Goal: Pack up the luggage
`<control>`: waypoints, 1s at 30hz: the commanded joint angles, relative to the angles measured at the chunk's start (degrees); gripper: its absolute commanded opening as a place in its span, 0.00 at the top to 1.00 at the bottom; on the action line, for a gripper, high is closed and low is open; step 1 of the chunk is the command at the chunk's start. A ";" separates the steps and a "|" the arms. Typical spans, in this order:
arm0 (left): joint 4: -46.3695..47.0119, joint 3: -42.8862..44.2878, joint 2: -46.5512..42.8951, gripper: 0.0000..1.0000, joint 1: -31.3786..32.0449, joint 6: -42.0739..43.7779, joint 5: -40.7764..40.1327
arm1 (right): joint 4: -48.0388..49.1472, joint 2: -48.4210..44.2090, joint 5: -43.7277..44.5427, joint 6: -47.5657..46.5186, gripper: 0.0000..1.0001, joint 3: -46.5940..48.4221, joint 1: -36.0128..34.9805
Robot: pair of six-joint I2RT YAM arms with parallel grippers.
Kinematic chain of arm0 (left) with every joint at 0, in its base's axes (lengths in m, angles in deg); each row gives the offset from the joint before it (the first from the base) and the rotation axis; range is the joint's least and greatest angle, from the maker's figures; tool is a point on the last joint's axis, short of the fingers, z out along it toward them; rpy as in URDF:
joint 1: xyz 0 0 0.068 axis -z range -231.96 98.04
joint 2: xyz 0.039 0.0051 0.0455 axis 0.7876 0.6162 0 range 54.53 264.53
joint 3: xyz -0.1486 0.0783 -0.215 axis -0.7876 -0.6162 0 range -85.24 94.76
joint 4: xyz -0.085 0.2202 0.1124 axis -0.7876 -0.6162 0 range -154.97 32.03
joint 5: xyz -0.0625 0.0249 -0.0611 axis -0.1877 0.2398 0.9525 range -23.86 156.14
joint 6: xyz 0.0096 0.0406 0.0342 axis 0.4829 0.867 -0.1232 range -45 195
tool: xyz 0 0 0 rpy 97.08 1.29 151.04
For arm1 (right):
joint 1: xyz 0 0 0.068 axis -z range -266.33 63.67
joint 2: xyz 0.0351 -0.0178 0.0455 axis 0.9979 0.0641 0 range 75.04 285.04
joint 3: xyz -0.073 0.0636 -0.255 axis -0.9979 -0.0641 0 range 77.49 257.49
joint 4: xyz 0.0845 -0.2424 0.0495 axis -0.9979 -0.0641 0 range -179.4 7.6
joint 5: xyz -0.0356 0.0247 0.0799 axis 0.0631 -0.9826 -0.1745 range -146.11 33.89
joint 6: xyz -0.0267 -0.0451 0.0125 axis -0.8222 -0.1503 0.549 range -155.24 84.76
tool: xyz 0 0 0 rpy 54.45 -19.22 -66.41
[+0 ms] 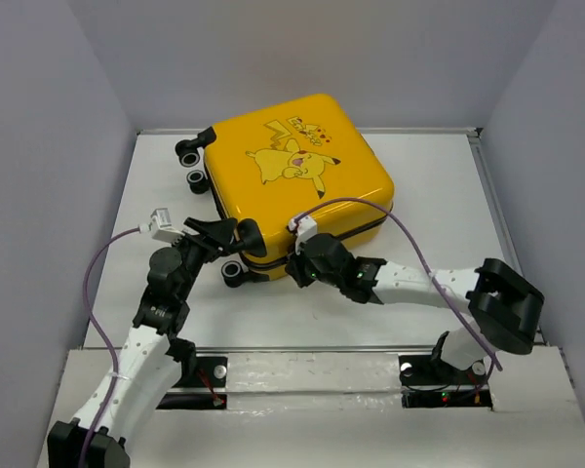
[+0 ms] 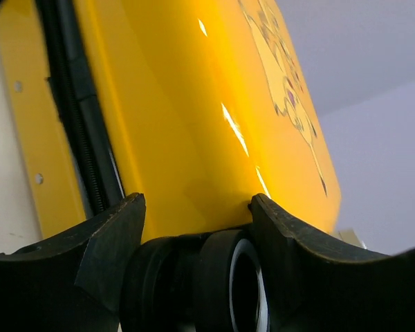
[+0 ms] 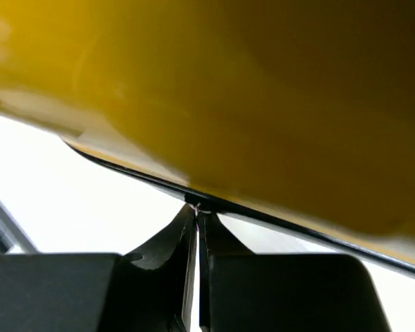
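On the white tabletop [image 1: 439,195], towards its far middle, we see the small yellow hard-shell suitcase [image 1: 292,185] lying flat and closed, its cartoon print facing up and its wheels on the left side. At its near-left corner we find the left gripper [image 1: 229,234]. In the left wrist view, its black fingers [image 2: 111,235] stand wide on either side of a black-and-white caster wheel [image 2: 214,283]. The wheel fills the gap between them, so we read this as a grasp on the wheel, with the yellow shell rising just beyond the tips.

Along the near edge of the suitcase, right of that corner, the right gripper [image 1: 300,263] meets the case. In the right wrist view, its jaws are clenched tight, tips together right at the dark zipper seam [image 3: 297,221] under the yellow lid. A tiny pale speck shows at the tips, and we cannot tell what it is.
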 commanded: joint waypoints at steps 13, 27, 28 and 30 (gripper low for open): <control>8.66 23.79 31.66 0.94 27.19 9.09 5.77 | 8.40 -23.43 -17.32 7.44 0.93 -18.46 4.63; -11.73 50.00 40.23 0.94 29.57 14.19 15.02 | 60.12 -9.93 9.84 6.04 0.93 -23.02 -4.36; -12.26 50.53 39.25 0.94 29.56 14.19 14.49 | 69.14 -7.71 12.46 6.92 0.93 -23.64 -4.36; -13.74 52.28 38.89 0.94 29.56 15.41 17.20 | 71.69 -4.89 12.75 7.62 0.93 -23.12 -4.36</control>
